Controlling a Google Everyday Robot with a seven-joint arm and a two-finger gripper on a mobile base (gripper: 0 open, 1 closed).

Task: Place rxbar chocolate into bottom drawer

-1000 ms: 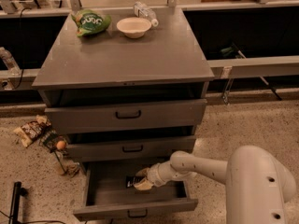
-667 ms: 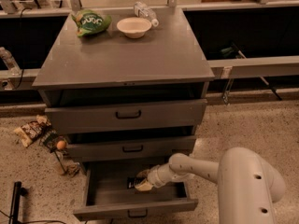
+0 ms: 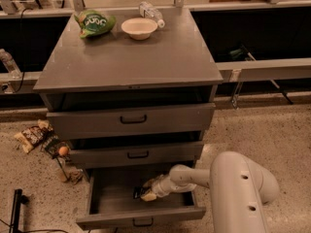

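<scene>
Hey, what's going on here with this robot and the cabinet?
The robot's arm is reaching down into the open bottom drawer. Its gripper is inside the drawer, right at the rxbar chocolate. Whether the bar has been let go can't be made out. A green snack bag, a bowl and a water bottle sit on the cabinet top.

Just one camera on me here, mounted up high, looking steeply down and forward at the front of the desk (image 3: pixel 131 62). It's back far enough to catch the whole top, the full front and a strip of floor (image 3: pixel 272 130) on either side. My own arm (image 3: pixel 238 193) fills the lower right corner, close to the lens. It reaches left, so my pincer (image 3: pixel 148 193) sits inside the open bottom drawer (image 3: pixel 141 218) near the bottom edge.
</scene>
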